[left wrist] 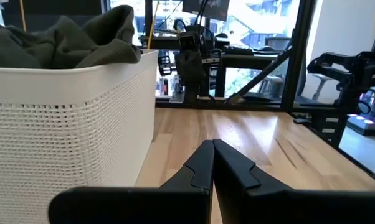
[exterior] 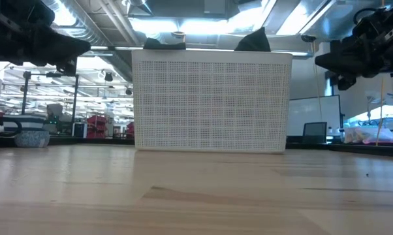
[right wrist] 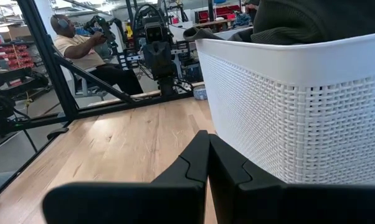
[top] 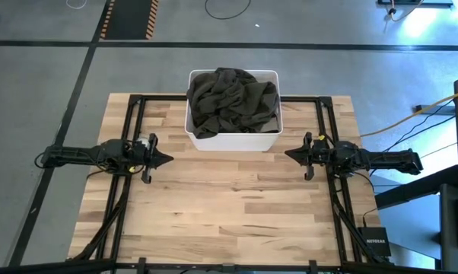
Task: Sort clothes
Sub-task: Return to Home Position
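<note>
A heap of dark olive-grey and black clothes (top: 233, 100) fills the white plastic bin (top: 233, 141) at the table's far middle; it rises above the rim in the left wrist view (left wrist: 63, 40) and the right wrist view (right wrist: 312, 22). My left gripper (top: 168, 159) is shut and empty, left of the bin, above the table. My right gripper (top: 288, 154) is shut and empty, right of the bin. The pale pink shirt and the blue-grey garment are hidden.
The bin's perforated wall (exterior: 213, 104) stands at the far middle of the wooden table (top: 229, 221). Black frame rails (top: 134, 114) run along the table's sides. A seated person (right wrist: 81, 46) shows in the room beyond the table.
</note>
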